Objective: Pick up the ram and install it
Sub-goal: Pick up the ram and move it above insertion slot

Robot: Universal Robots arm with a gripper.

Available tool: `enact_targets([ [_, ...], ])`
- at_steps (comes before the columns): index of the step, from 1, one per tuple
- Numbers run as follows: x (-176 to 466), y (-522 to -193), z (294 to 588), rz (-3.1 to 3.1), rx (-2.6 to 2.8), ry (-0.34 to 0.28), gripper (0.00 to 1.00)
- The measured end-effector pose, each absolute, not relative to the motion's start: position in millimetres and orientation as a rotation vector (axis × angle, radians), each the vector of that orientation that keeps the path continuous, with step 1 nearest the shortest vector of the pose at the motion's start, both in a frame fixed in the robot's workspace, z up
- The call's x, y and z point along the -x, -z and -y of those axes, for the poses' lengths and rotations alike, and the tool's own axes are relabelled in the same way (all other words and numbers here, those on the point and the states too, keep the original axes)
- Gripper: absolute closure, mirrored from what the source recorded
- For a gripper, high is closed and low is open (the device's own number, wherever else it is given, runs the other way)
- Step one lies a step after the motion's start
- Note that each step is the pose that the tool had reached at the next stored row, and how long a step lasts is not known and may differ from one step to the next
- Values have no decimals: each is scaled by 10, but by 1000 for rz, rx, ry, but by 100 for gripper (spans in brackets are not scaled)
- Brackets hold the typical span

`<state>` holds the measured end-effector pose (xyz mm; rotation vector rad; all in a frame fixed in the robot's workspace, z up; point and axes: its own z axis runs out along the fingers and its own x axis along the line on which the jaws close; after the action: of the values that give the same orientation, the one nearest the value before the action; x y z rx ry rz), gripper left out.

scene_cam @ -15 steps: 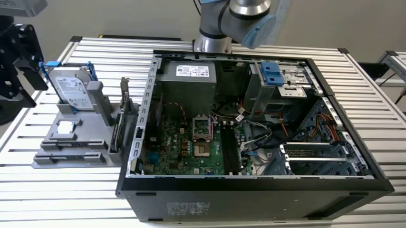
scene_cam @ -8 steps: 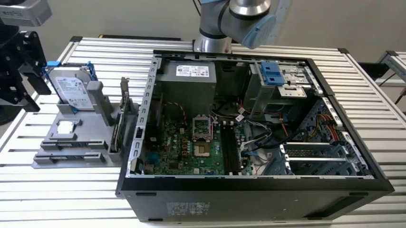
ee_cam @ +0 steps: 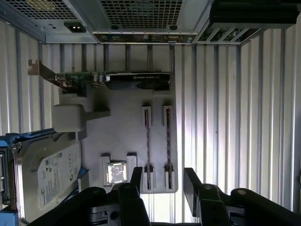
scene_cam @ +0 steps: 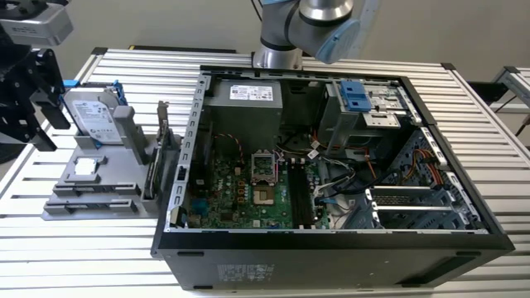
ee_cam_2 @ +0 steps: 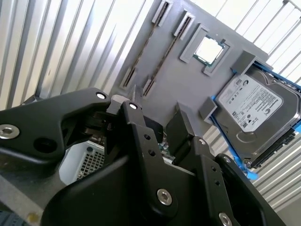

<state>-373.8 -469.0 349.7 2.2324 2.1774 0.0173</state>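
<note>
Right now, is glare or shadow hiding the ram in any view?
First wrist view: table slats glare white beside the grey tray, but the two ram sticks stand out dark on it. Second wrist view: background slats blown out, the CPU mirrors light, sticks show as thin dark lines. Exterior view: even light, the case interior shaded.

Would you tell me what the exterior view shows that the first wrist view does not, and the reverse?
Exterior view: inside the open case, the motherboard and power supply, plus the arm. First wrist view: the case's rear panel with its power socket. Both: the open gripper by the grey tray, which carries the hard drive, processor chip, bracketed card and two ram sticks on edge in their slots.
</note>
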Motion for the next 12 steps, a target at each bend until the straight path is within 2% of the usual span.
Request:
enact_targets([
  [12,3738,-3346,4689,-2177,-2232,-17,0],
])
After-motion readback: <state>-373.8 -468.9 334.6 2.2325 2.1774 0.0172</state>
